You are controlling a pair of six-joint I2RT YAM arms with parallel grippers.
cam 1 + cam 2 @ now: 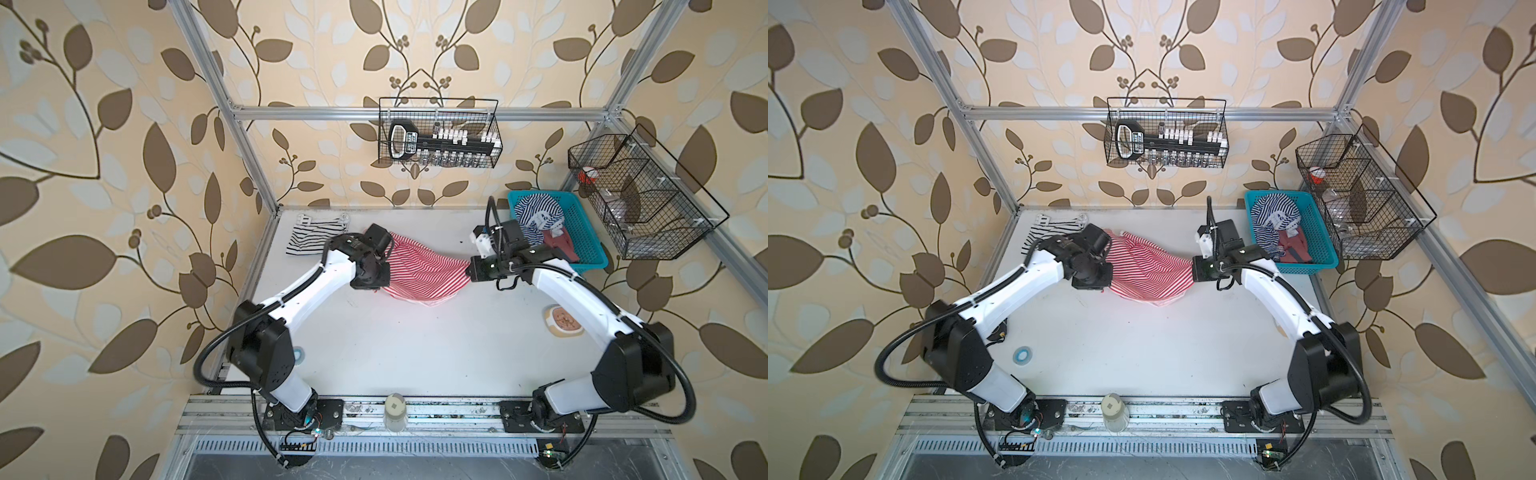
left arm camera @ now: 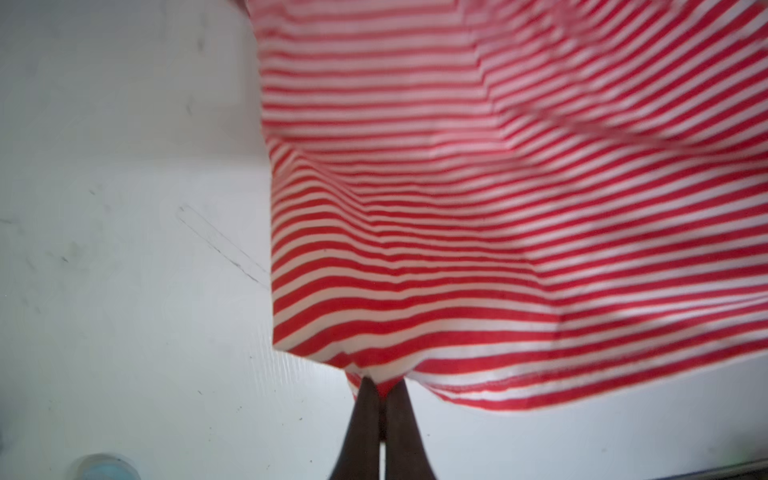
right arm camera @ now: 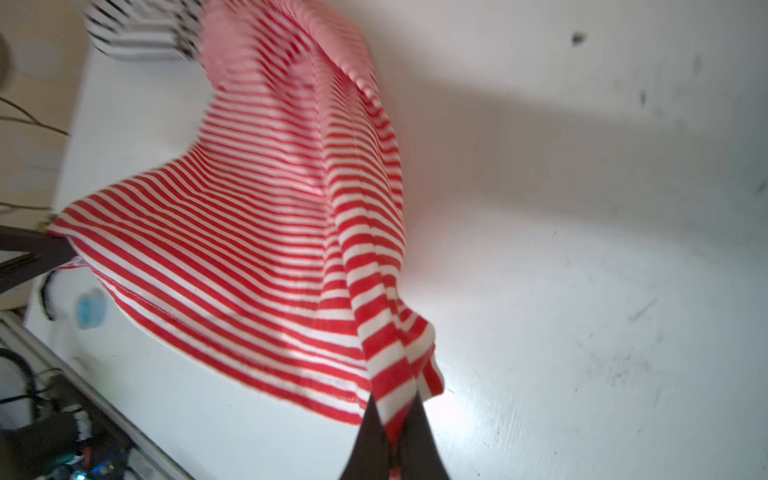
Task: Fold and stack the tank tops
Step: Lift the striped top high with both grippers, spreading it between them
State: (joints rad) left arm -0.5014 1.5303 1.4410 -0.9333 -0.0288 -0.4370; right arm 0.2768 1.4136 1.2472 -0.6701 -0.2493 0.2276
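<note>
The left hand (image 2: pixel 380 399) and the right hand (image 3: pixel 395 419) each pinch an edge of the red striped tank top (image 1: pixel 424 270), holding it above the worktop (image 1: pixel 415 345). The black striped tank top (image 1: pixel 307 237) lies at the back left.

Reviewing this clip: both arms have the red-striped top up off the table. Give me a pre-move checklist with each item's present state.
1. Left gripper shut on the red-striped tank top: ok; fingers pinch its hem edge.
2. Right gripper shut on the same top: ok; bunched cloth sits between the fingers.
3. Top spread flat between the grippers: not ok; it sags and is gathered at the right end.
4. Top clear of the table: cannot tell; its lower part hangs low.
5. Black-striped tank top folded at the far left: ok; it looks folded, though partly hidden by the left arm.
6. Blue basket still holds other clothes: ok; away from the lift.
</note>
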